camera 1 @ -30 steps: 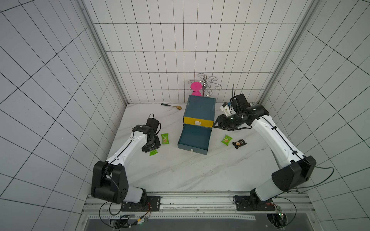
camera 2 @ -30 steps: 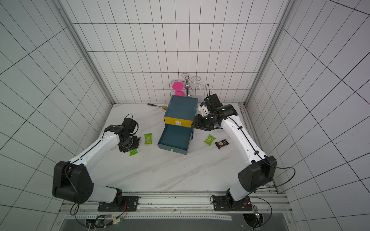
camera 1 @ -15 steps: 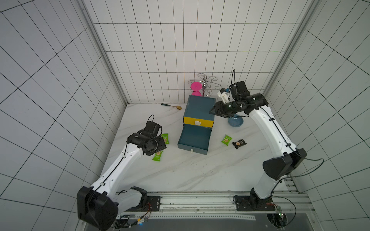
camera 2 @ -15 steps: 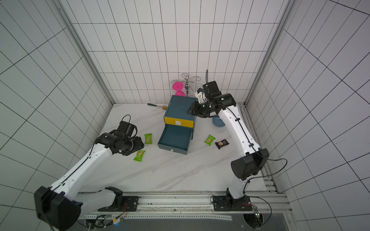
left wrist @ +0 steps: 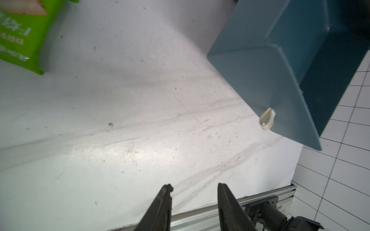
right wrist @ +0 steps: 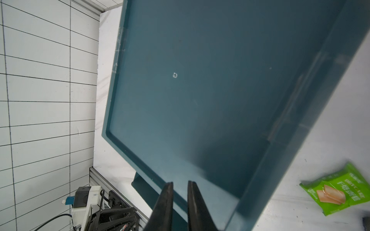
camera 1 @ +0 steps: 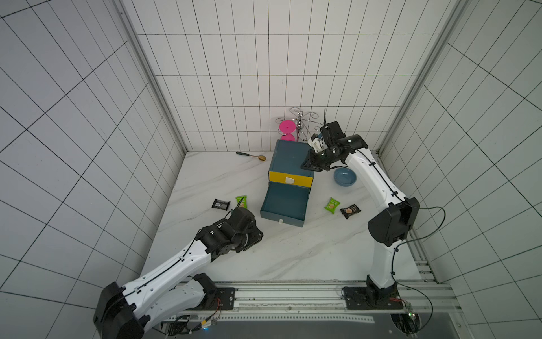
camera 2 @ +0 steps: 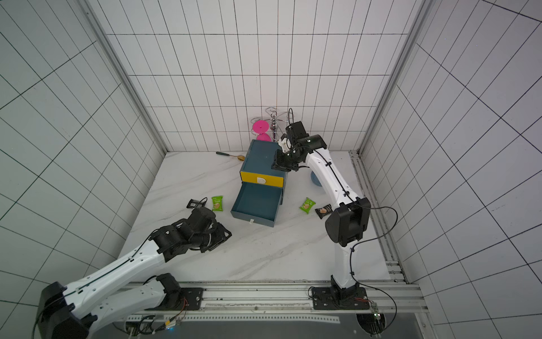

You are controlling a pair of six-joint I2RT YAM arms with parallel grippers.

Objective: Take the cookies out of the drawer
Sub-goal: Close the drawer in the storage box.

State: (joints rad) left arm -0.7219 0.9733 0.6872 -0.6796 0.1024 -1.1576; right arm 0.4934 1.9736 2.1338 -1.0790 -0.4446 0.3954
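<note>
The lower drawer point(camera 1: 286, 202) of the teal cabinet point(camera 1: 289, 157) stands pulled out, and nothing shows inside it. On the table to its left lie a black cookies packet point(camera 1: 220, 204) and a green one point(camera 1: 241, 202). To its right lie a green packet point(camera 1: 332, 205) and a black one point(camera 1: 350, 210). My left gripper point(left wrist: 195, 187) is open and empty, low over bare table near the drawer's front corner point(left wrist: 280, 70). A green packet point(left wrist: 20, 34) lies beside it. My right gripper point(right wrist: 180, 183) hovers over the cabinet top, open only a narrow slit, holding nothing.
A blue bowl point(camera 1: 344, 177) sits right of the cabinet, under my right arm. Against the back wall stand a pink object point(camera 1: 287, 130) and a metal rack point(camera 1: 300, 121). A spoon point(camera 1: 252, 156) lies at the back left. The yellow upper drawer point(camera 1: 290, 179) is closed.
My left arm drew back from the green packets toward the table's front, uncovering a black packet. My right arm moved from beside the cabinet to over its top, and its jaws narrowed.
</note>
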